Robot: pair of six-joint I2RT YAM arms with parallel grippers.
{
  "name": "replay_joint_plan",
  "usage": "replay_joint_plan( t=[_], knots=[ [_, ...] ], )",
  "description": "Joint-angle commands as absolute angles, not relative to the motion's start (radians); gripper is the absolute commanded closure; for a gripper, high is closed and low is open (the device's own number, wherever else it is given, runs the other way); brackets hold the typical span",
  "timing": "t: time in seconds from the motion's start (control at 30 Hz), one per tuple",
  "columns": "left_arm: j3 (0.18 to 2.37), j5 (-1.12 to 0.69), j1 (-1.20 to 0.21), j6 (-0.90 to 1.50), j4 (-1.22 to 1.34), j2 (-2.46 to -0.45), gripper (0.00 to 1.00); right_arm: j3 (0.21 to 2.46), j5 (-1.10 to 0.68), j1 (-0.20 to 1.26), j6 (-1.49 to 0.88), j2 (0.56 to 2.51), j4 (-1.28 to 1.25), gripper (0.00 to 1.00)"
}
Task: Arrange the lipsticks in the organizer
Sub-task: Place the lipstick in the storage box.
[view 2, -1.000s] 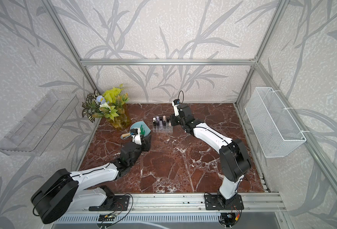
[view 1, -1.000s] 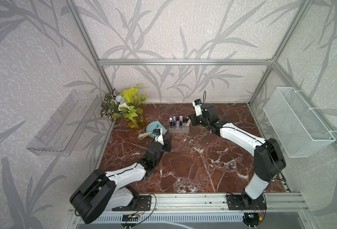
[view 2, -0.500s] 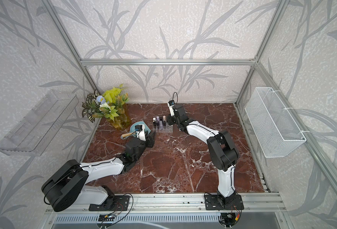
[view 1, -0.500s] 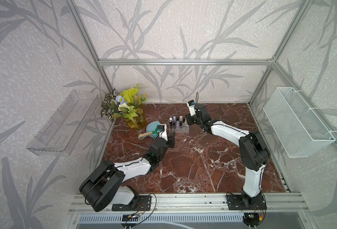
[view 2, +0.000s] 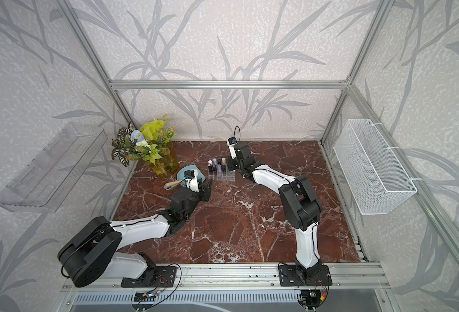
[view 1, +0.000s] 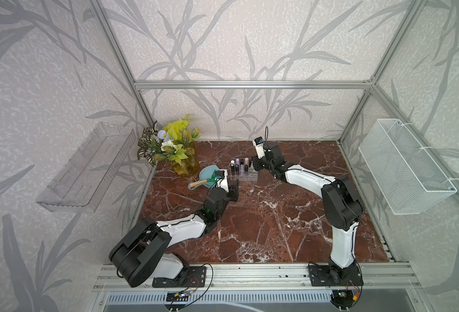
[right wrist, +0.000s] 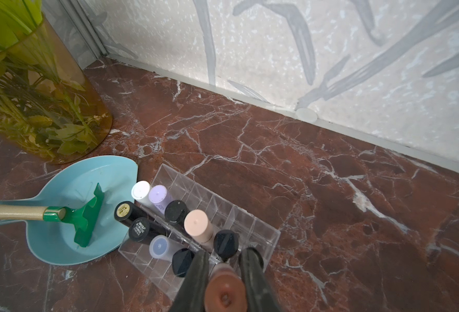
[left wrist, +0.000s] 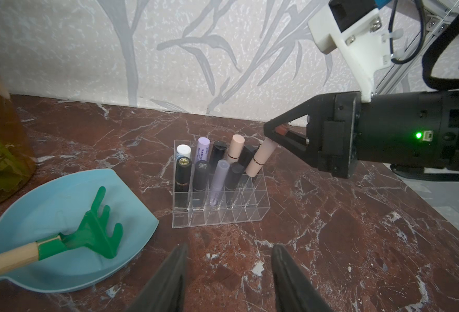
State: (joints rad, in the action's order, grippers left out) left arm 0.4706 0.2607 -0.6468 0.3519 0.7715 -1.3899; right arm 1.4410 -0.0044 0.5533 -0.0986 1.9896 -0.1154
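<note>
Toward the back of the marble desk [view 1: 277, 216], the clear organizer [left wrist: 215, 213] stands not far from the wall. Ten lipsticks [left wrist: 201, 175] stand upright in its two rows nearest that wall. The row closer to the wall holds a white one [left wrist: 183, 151], a lilac one, a black one, a pale pink one and two more black ones. The next row holds a black one with a gold top [left wrist: 183, 173], a second black one, a translucent lilac one [left wrist: 219, 179] and a third black one.

An eleventh, the tilted pink lipstick [left wrist: 259, 159], leans over the organizer's end on the right arm's side. Its lower end meets the rim of an end compartment; whether it has entered the cell I cannot tell. The right pincer [left wrist: 271, 136] is pressed onto the top of this tube and pinches it between both fingers.

The left pincer [left wrist: 229, 247] hovers low over bare marble on the organizer's open side. Its fingers are spread and hold nothing.

Just beside the organizer, on the left arm's side, lies a light blue dish [left wrist: 47, 270] with a green toy rake [left wrist: 96, 235] resting in it, wooden handle pointing outward. Behind the dish, in the corner, stands an amber glass vase [right wrist: 47, 108] of leafy plants. A clear wall tray [view 1: 85, 173] hangs on one side wall and a white mesh basket [view 1: 401, 167] on the opposite one.
</note>
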Motion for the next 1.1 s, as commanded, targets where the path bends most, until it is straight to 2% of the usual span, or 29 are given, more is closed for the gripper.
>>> replay_joint_plan(
  t=[0.0,1.07],
  knots=[
    [0.497,0.258,-0.642,0.347,0.787,-1.393,0.48,1.471,0.001,0.569,-0.081,2.005,-0.149,0.88],
    [0.489,0.270,-0.643,0.347,0.777,-1.371,0.48,1.470,0.030,0.577,-0.061,2.013,-0.096,0.88]
  ],
)
